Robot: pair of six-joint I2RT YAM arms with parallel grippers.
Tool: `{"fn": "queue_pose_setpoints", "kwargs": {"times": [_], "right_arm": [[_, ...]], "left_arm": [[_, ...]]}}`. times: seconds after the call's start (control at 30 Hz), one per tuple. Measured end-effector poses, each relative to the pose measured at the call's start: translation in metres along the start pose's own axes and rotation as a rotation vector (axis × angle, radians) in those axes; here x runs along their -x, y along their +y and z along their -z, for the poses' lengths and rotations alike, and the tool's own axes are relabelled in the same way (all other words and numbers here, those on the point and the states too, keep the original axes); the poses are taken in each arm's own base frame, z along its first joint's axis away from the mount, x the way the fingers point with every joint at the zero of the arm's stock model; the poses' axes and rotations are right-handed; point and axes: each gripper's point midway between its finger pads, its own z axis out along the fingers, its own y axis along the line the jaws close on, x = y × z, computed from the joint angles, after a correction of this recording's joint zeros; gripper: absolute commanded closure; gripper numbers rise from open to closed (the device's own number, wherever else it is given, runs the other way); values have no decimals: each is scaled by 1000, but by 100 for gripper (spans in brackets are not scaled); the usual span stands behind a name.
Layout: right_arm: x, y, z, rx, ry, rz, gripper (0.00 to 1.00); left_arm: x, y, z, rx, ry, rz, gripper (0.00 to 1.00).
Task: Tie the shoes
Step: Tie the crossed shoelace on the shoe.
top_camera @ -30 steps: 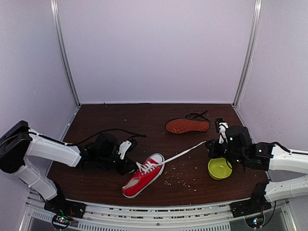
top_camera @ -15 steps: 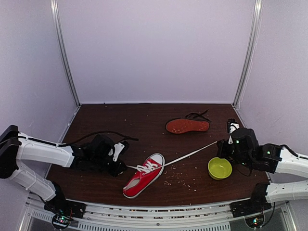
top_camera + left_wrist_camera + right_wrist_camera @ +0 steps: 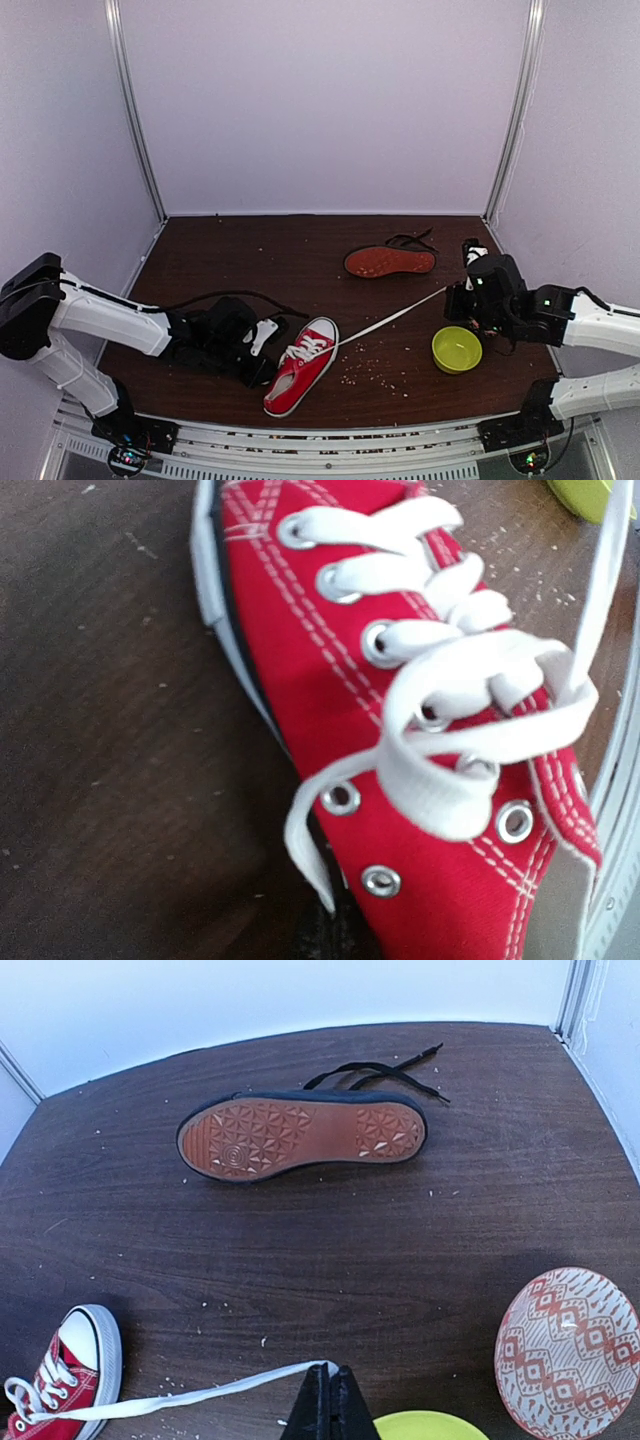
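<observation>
Sneaker (image 3: 300, 368) — one, red; shoe (image 3: 390, 262) — one, black

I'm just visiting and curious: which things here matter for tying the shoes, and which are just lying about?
For the job: red sneaker, white lace, black shoe, right gripper.
Lying about: yellow-green bowl, patterned dish, crumbs.

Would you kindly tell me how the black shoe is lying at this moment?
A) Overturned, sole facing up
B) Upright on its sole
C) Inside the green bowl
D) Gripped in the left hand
A: the black shoe lies overturned, since its reddish-brown sole with the moulded tread faces straight up in the right wrist view, apart from both hands.
</observation>
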Motion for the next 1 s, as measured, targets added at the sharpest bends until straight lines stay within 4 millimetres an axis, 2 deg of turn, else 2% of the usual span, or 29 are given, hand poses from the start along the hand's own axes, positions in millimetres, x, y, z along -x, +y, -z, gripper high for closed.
{"fn": "queue_pose_setpoints", "kwargs": {"times": [0.27,0.37,0.5,0.7,0.83,0.93,1.0], "right_arm": [[22,8,-7,12,-16,7,100],[24,9,-7,22,-12,15,100],[24,10,-7,29,-9,26,100],[24,4,-1,28,-20,11,100],[10,-7,-4,6,3,5,100],[-1,-14,-6,-13,25,7,100],[0,-13,-3,3,23,8,100]], "left_arm": [[-1,-36,-11,-115,-5,6,100],[3,-37,-10,-107,-24,20,100],[12,-15,2,-8,-58,66,100],[37,41,61,174,-226,211,100],[30,66,93,258,-286,290,100],[18,74,99,286,-272,316,100],[15,73,100,283,-262,317,100]]}}
